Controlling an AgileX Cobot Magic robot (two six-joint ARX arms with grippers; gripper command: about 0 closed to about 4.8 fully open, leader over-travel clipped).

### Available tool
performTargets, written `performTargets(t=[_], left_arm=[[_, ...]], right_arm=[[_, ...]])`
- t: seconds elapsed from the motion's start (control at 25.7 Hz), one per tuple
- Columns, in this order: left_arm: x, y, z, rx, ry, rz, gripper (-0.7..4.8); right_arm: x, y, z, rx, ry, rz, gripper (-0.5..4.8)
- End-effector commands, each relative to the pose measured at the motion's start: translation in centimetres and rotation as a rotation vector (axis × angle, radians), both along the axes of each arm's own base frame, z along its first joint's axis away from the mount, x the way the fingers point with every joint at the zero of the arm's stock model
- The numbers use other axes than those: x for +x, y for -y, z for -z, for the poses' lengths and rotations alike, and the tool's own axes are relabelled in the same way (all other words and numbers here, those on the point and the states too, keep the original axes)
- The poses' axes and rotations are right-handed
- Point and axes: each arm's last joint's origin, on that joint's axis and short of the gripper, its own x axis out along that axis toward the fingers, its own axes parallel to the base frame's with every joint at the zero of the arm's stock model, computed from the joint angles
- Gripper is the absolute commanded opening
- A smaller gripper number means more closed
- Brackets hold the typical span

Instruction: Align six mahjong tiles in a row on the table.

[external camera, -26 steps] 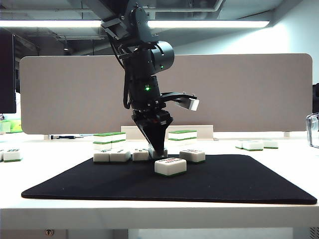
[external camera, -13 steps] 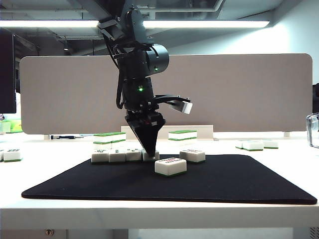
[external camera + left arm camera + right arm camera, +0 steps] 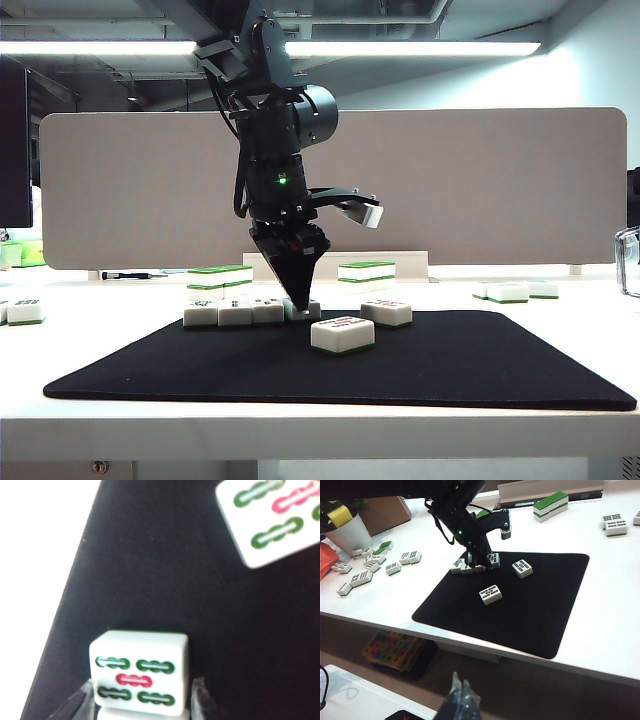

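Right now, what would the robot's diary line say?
left pincer: on fourth tile, jaws straddling it | row: four tiles | loose tiles on mat: two | right pincer: parked off table, shut

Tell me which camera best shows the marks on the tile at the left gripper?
The left wrist view: the tile is close up, green and red bars sharp between the left gripper's fingers. The exterior view shows only its side; the right wrist view shows it tiny.

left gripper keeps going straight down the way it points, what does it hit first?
Likely the bamboo-marked tile between the left gripper's open fingers, at the row's end; the black mat lies under it.
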Motion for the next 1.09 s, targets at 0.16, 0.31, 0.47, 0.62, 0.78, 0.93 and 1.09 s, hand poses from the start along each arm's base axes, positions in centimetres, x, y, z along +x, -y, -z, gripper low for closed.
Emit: performTargets(t=[0.16,0.31,0.47,0.62,0.78,0.93,1.09], left_arm=[[-0.2,0.0,-0.3,0.003,-0.006,0.002,2.45],[-0.5,0.3,-1.2,-0.016,0.016,0.004,2.45],[-0.7,1.1,-1.9,-0.048,0.065,0.021,2.45],[0.3,1.7,-2.1,-0.113,0.159,0.022,2.41],[0.9,1.8,-0.8,-0.113,0.161,0.016,2.41],[1.2,1.9,0.8,-0.067,0.137,0.005,2.41],[1.3,1.7,0.8,0.003,0.183,-0.036,2.41]], right_arm=[[-0.3,0.0,0.0,-0.004,0.029,-0.002,-0.01],[-0.3,0.0,0.0,-0.005,0.029,0.002,-0.01],[-0.2,0.1,0.0,-0.014,0.029,0.027,-0.01],[-0.2,0.1,0.0,-0.018,0.029,0.038,-0.01],[-0.2,0.1,0.0,-0.018,0.028,0.037,-0.01],[-0.2,0.1,0.0,-0.019,0.028,0.041,-0.01],[-0.2,0.1,0.0,-0.019,0.028,0.042,-0.01]])
